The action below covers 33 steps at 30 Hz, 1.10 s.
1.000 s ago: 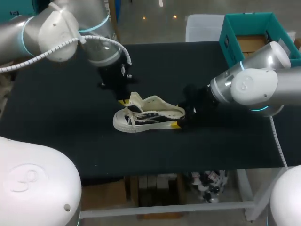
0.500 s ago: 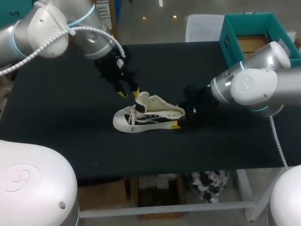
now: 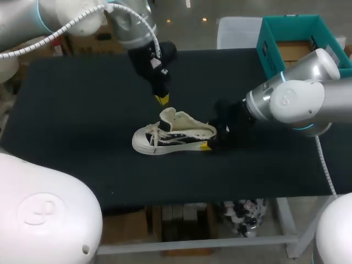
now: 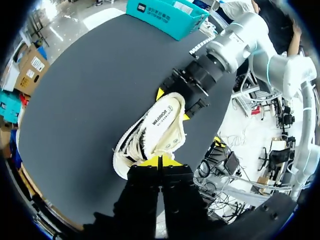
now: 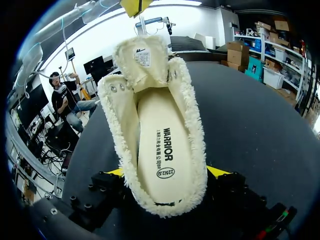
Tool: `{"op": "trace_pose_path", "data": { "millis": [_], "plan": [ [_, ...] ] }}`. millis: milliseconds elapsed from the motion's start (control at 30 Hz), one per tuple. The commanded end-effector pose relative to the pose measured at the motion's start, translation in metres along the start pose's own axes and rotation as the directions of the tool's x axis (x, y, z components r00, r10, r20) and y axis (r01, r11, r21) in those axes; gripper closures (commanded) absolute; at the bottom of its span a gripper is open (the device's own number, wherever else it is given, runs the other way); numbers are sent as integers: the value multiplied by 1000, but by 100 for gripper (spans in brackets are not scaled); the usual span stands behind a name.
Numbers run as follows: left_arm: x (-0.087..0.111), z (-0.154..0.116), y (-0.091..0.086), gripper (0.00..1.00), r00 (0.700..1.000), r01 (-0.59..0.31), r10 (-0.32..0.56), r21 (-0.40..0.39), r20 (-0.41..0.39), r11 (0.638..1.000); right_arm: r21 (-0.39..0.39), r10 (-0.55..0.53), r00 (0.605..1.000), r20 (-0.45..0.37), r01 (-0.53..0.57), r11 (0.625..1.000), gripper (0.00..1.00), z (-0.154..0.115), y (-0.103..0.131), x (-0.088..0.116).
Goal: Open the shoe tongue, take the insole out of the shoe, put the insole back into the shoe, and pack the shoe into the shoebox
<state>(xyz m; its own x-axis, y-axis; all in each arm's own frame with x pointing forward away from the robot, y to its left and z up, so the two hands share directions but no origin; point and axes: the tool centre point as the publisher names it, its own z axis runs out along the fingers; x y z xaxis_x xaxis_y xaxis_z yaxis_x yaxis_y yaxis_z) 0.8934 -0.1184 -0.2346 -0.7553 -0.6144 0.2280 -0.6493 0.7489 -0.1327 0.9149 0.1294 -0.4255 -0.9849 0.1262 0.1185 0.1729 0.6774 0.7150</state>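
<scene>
Black table: the shoe lies mid-table, insole inside, tongue raised. My right gripper pinches its heel; my left gripper hangs near the tongue, its 2 fingers pressed together. Far right, the teal box holds something brown.

Even overhead light, soft sheen on the right arm, table dark, matte
</scene>
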Motion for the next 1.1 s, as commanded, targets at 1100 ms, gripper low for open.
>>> {"op": "trace_pose_path", "data": {
  "millis": [1100],
  "plan": [
    [-1, 59, -37, 100, 790, -589, 613, -271, 6, 762, -3, -1, 1000, -1, 1, 1000, 100, 2, -3, 0]
  ]
}}
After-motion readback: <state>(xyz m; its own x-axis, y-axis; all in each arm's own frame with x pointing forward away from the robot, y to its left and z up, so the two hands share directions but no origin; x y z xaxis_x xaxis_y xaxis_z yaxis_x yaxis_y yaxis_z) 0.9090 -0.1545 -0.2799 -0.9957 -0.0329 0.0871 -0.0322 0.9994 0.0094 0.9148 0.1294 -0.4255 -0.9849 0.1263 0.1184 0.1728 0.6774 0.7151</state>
